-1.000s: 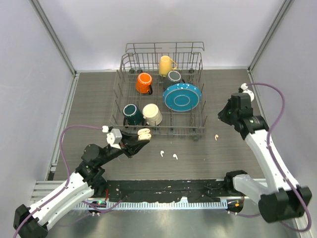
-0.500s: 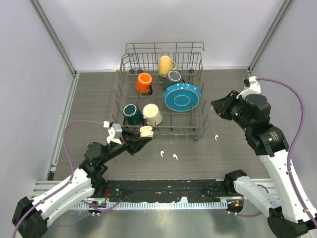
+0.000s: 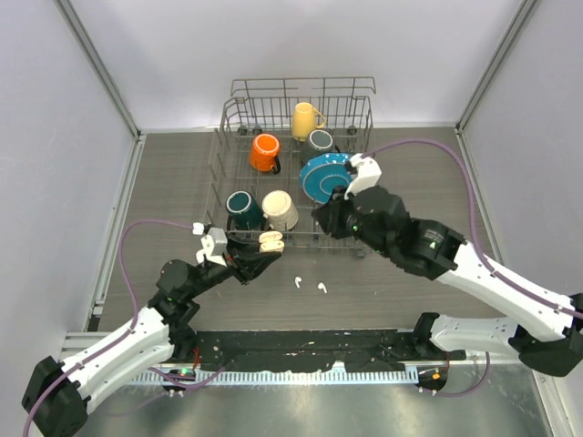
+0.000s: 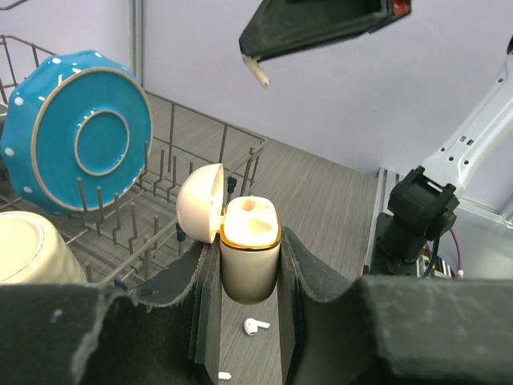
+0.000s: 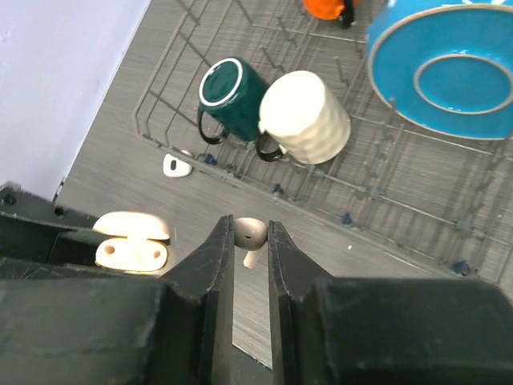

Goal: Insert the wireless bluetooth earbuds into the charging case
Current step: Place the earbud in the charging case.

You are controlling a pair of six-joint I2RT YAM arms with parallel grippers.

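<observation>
My left gripper is shut on the cream charging case. The case stands upright, its lid swung open to the left and its sockets showing. My right gripper is shut on a white earbud, stem pointing down. It hangs above and to the right of the case. In the left wrist view the right gripper hovers overhead, and the earbud's stem pokes out below it. Two loose earbuds lie on the table, one visible below the case.
A wire dish rack stands just behind both grippers. It holds a blue plate, a green mug, a cream mug, an orange mug and a yellow mug. Purple cables loop off both arms.
The right arm has swung from the table's right side leftward to the rack's front, close to the case. The left arm has kept the open case almost still.
</observation>
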